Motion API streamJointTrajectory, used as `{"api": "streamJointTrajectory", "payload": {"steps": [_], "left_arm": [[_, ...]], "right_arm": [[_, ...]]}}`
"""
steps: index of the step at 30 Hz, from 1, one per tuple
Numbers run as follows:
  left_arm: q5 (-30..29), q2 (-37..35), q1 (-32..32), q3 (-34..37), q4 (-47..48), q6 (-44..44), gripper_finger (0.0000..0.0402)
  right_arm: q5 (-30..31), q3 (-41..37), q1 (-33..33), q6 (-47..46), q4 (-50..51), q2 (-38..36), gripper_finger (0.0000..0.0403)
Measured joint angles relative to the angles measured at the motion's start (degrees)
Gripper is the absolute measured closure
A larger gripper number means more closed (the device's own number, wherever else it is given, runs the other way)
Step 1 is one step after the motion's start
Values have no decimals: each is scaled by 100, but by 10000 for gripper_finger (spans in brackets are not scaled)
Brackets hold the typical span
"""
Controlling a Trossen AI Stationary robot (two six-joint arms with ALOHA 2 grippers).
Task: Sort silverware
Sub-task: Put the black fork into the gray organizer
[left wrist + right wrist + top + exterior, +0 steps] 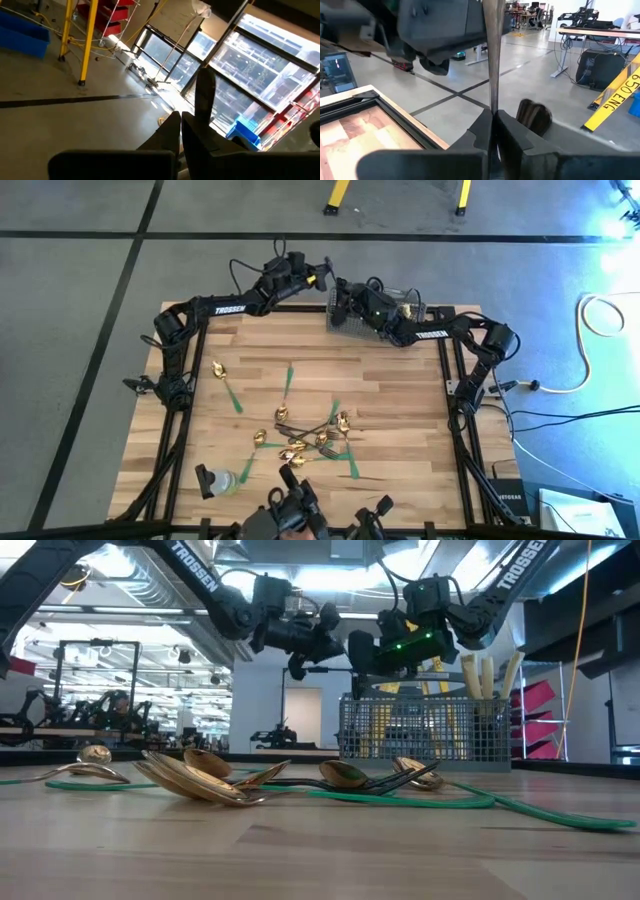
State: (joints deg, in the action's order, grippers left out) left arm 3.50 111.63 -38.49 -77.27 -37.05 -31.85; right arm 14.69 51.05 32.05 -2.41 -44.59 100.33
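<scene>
Both arms meet over the table's far edge, beside the grey mesh basket (385, 318). My right gripper (493, 125) is shut on a thin dark fork (492, 60), seen edge-on, that runs out past my left arm's hand (435, 25). My left gripper (180, 131) is shut too. A dark flat strip (205, 95) stands close beside its fingers; whether it touches them I cannot tell. Gold spoons and dark forks (312, 442) lie in a heap mid-table, and one spoon (218, 368) lies apart at the left. Cream-handled knives (485, 675) stand in the basket (425, 730). My right gripper pinches the fork's thin shaft (493, 102) between its two fingers. The fingers point level and lie across the fork. The fork is lifted clear of the table, and the part of it behind the fingers is hidden.
Green handles of the gold silverware lie on the wooden table (400, 420). A clear bottle (222, 480) lies near the front left corner. A dark camera mount (300, 515) sits at the near edge.
</scene>
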Motion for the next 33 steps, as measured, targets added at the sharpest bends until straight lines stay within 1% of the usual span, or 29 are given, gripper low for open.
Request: {"api": "streamJointTrajectory", "payload": {"steps": [5,16,29,33], "left_arm": [[52,0,92,-228,236,225,401],[181,-2,169,-234,353,279,401],[250,-4,242,-235,317,351,401],[292,-4,244,-243,337,356,401]], "right_arm": [[-75,258,0,111,429,-13,401],[73,262,-4,137,440,-13,401],[77,253,-22,122,270,-15,400],[75,253,-20,-29,283,-15,400]]}}
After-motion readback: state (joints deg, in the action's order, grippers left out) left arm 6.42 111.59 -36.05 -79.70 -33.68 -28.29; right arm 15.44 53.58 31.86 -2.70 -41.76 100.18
